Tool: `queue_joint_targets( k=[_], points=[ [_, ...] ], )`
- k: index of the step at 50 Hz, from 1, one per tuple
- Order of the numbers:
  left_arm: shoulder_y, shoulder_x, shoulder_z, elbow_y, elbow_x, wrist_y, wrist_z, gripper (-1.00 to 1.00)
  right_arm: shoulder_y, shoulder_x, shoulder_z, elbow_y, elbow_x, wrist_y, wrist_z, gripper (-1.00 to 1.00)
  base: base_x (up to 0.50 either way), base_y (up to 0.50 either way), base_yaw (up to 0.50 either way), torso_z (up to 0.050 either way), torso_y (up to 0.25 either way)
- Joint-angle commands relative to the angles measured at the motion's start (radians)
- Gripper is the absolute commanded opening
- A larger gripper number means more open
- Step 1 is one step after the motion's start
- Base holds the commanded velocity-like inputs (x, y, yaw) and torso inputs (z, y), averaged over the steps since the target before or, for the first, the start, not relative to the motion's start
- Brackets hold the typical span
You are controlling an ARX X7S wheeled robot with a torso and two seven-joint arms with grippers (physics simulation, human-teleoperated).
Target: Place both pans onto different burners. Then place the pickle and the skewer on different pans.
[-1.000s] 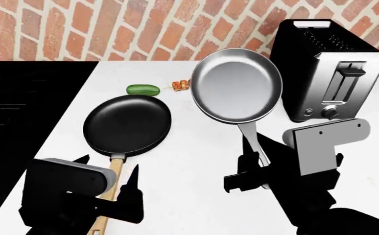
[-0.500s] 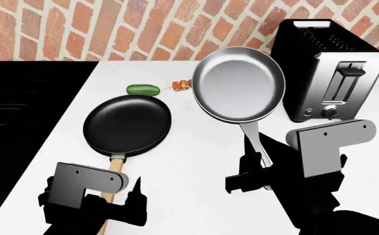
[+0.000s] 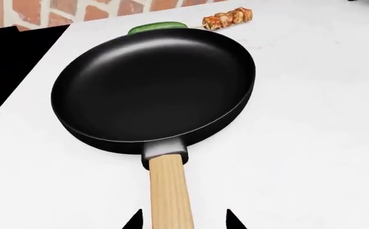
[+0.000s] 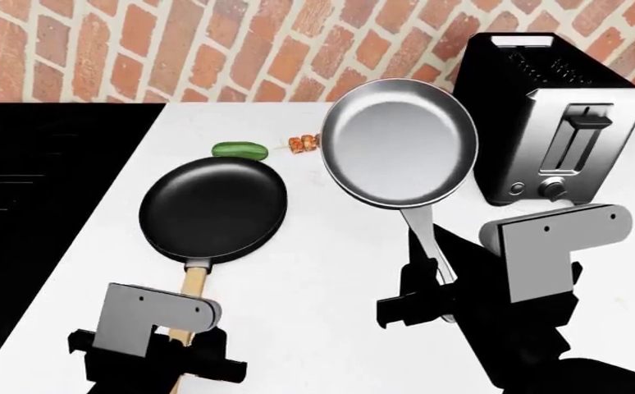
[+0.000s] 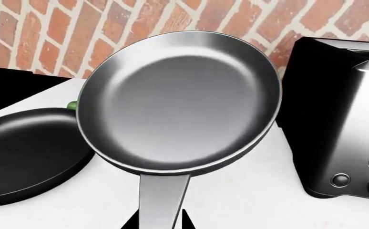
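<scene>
A white counter (image 4: 329,271) runs out from a red brick wall (image 4: 186,41), the black stove (image 4: 33,189) at its left and a toaster (image 4: 547,115) at the right. The right gripper (image 4: 432,283) pinches the silver pan (image 4: 399,144) by its handle, raised off the counter and tilted. The left gripper (image 3: 184,222) straddles the black pan (image 3: 152,88)'s wooden handle, seemingly spread, though its tips barely show. The pickle (image 4: 239,149) and skewer (image 4: 303,144) lie just beyond the black pan.
</scene>
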Motion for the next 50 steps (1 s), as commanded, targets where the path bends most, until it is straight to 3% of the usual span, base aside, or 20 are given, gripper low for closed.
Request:
queue_joint_targets(
  k=[1,13,25,37,50],
  points=[
    [0.05,-0.016,0.029,-0.019,0.11,0.032,0.012,-1.0,0.02,0.008,-0.001,-0.015,0.007,-0.031,0.186,-1.0,0.0,0.0,0.0,0.0,0.0],
    [0.067,-0.025,0.011,0.026,0.178,0.115,0.043,-1.0,0.017,0.024,-0.011,-0.012,0.012,-0.055,0.194,-1.0,0.0,0.0,0.0,0.0,0.0],
    [0.038,-0.015,-0.024,0.049,0.197,0.127,-0.018,-1.0,0.011,0.051,0.02,-0.03,0.073,-0.077,0.245,-1.0,0.0,0.0,0.0,0.0,0.003],
    [0.03,-0.038,-0.107,0.118,0.123,0.152,-0.069,-1.0,-0.11,0.082,-0.021,-0.116,-0.151,-0.192,0.067,-1.0,0.0,0.0,0.0,0.001,0.004],
    [-0.069,-0.033,-0.119,0.12,0.047,0.122,-0.102,-1.0,-0.172,0.101,-0.076,-0.124,-0.239,-0.252,0.026,-1.0,-0.17,0.03,0.0,0.002,0.004]
  ],
)
